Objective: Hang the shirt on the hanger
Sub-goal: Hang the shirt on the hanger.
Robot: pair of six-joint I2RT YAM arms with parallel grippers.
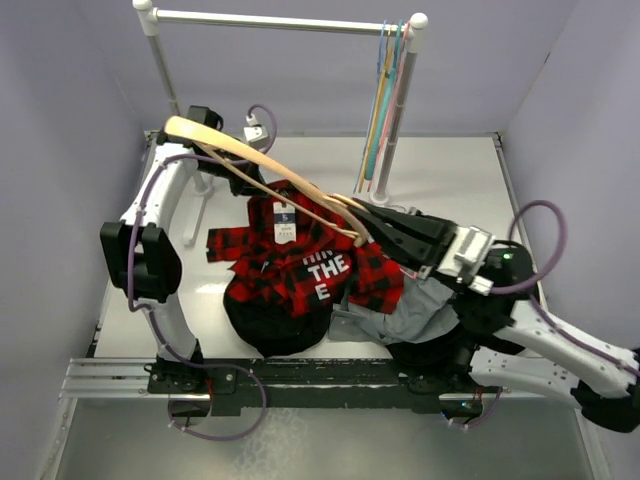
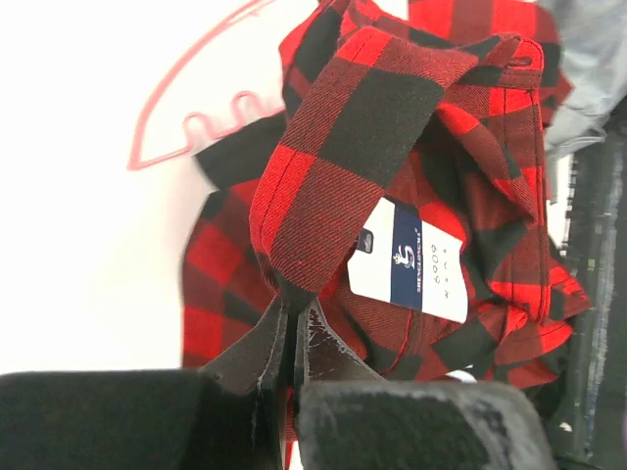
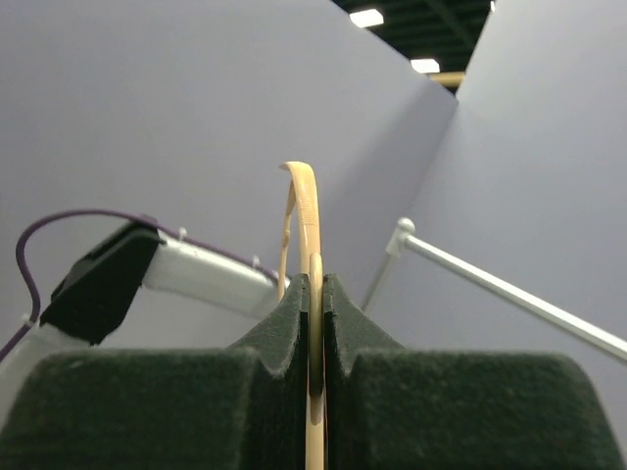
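Note:
The red-and-black plaid shirt lies crumpled mid-table, its white lettering facing up. My left gripper is shut on a fold near the shirt's collar and holds it lifted. In the left wrist view the jaws pinch the plaid cloth beside a white-and-blue tag. My right gripper is shut on one end of the tan hanger, which slants in the air above the shirt toward the far left. In the right wrist view the thin hanger rises from between the shut fingers.
A grey garment and a black garment lie by the shirt's near side. A pink wavy hanger lies on the table under the shirt. A white rack at the back holds several coloured hangers.

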